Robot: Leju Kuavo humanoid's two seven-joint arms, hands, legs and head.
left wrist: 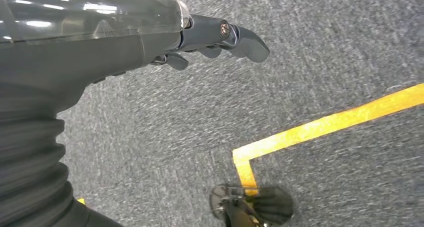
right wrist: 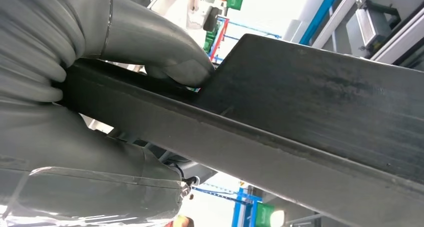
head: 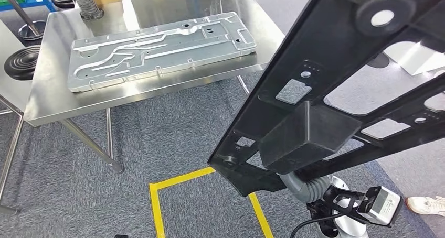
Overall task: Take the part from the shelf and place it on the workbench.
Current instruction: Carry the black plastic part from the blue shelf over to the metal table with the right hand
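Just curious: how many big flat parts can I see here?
2: a silver metal plate lying on the steel table, and a black frame held by the right robot hand.

Left hand [left wrist: 220,37]: dark grey glossy fingers, a small round silver screw head at one knuckle, clear plastic film taped over the back of the hand, grey ribbed bellows cover at the wrist. Right hand [right wrist: 125,87]: lighter grey, thick smooth thumb, ribbed cover beside it, a seam line around the thumb base, the same clear film with wrinkles and glare over the palm housing. Right arm [head: 315,188] in the head view: grey corrugated sleeve, silver body below it, black bracket carrying a small black-and-white box with a green-marked label, black cable looping down.
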